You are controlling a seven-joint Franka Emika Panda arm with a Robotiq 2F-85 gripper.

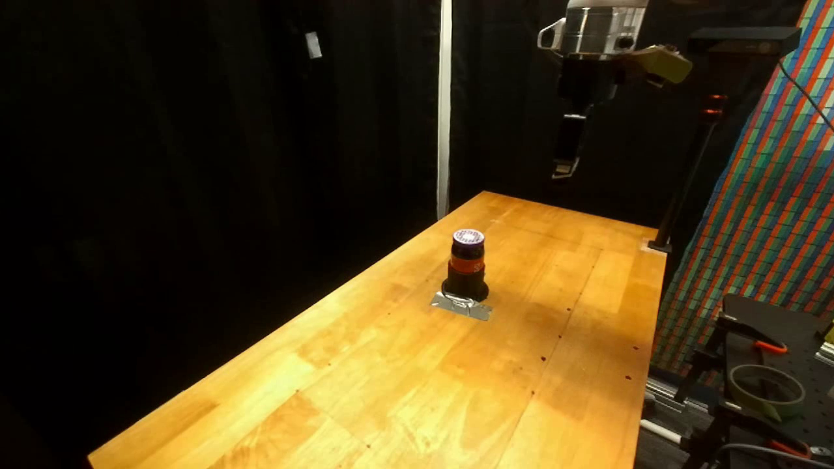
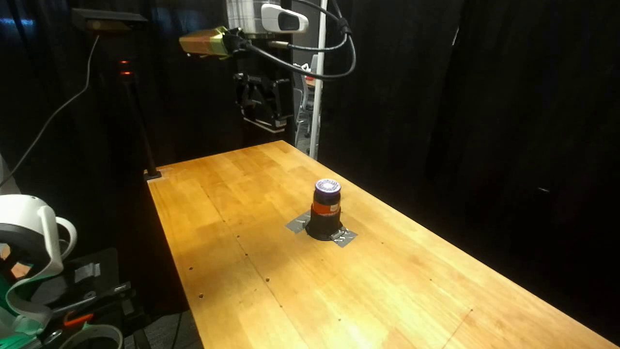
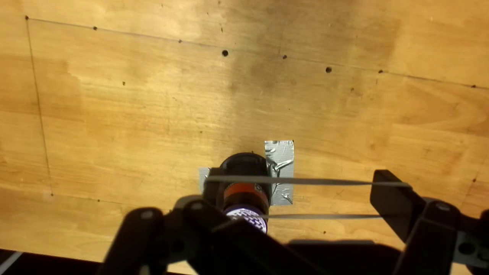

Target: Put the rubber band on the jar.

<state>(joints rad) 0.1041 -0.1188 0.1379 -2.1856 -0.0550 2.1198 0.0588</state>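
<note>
jar [image 1: 468, 264] stands top up, long axis vertical — gripper [image 3: 300, 187] spread, rubber band [image 3: 324, 181] stretched across it.

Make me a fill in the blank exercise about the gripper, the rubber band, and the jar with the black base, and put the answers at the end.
The gripper, which is ____ rather than shut, has the rubber band stretched across it.
The jar stands ____ rather than lying on its side.
The label around the jar is ____ in colour.
In the wrist view, the number of silver tape patches showing beside the black base is ____.
Missing words: open; upright; orange; two.
</note>
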